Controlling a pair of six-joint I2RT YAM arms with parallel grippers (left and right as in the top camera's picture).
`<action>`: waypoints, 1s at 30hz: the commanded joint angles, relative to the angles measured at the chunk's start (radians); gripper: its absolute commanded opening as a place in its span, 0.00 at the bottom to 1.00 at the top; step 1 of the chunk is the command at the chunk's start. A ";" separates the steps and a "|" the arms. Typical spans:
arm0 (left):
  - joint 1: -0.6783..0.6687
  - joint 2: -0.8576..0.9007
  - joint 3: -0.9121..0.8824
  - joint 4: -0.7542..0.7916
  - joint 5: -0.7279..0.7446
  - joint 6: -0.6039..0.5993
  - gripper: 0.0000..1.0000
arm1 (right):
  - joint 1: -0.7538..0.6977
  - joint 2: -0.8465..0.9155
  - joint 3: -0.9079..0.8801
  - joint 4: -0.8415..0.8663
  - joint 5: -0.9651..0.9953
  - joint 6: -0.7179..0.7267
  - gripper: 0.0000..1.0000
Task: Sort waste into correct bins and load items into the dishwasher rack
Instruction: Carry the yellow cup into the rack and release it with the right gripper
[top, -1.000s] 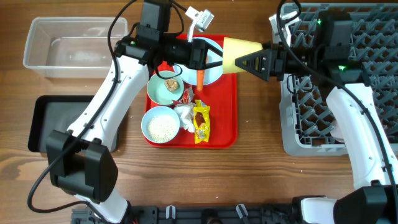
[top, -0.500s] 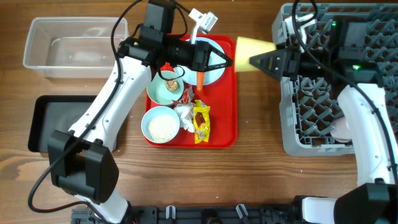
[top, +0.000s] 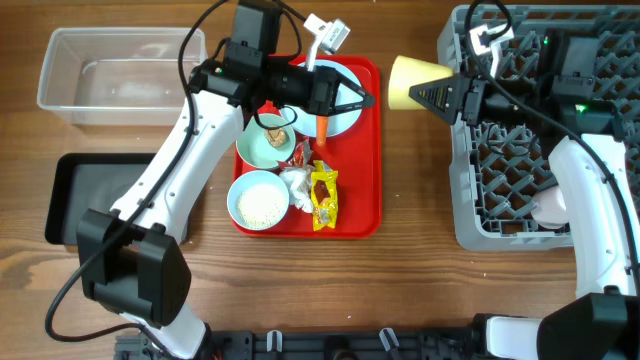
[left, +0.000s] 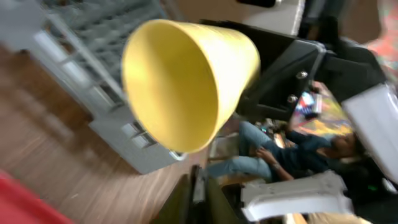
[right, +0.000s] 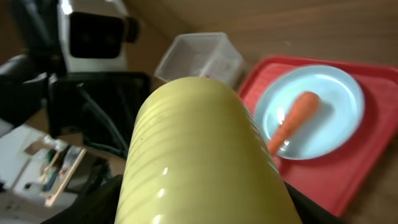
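Observation:
My right gripper (top: 432, 94) is shut on the yellow cup (top: 408, 81), held on its side in the air between the red tray and the grey dishwasher rack (top: 520, 215). The cup fills the right wrist view (right: 199, 149) and shows in the left wrist view (left: 186, 87). My left gripper (top: 362, 99) is shut and empty, raised over the pale blue plate (top: 342, 112), which carries the orange carrot (top: 322, 123). One bowl (top: 262, 150) holds a brown lump, the other (top: 260, 200) white grains. The wrappers (top: 323, 196) and the tissue (top: 298, 184) lie beside them. A pinkish cup (top: 552, 208) sits in the rack.
The flat red serving tray (top: 360, 190) carries the plate, bowls and waste. The clear tub (top: 120, 75) stands at the far left, with the black tray (top: 95, 200) in front of it. Bare wood lies between the red tray and the rack.
My right gripper has carried the yellow cup to the right, off the red tray's edge toward the rack. The left arm has shifted slightly to the right.

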 joint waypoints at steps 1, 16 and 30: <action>0.008 -0.002 0.006 -0.061 -0.241 0.017 0.27 | 0.004 -0.025 0.046 -0.077 0.241 0.021 0.58; 0.006 -0.002 0.006 -0.182 -0.704 0.017 1.00 | -0.251 -0.063 0.281 -0.559 0.793 0.077 0.57; 0.006 -0.002 0.006 -0.182 -0.704 0.017 1.00 | -0.546 -0.061 0.281 -0.619 1.076 0.220 0.55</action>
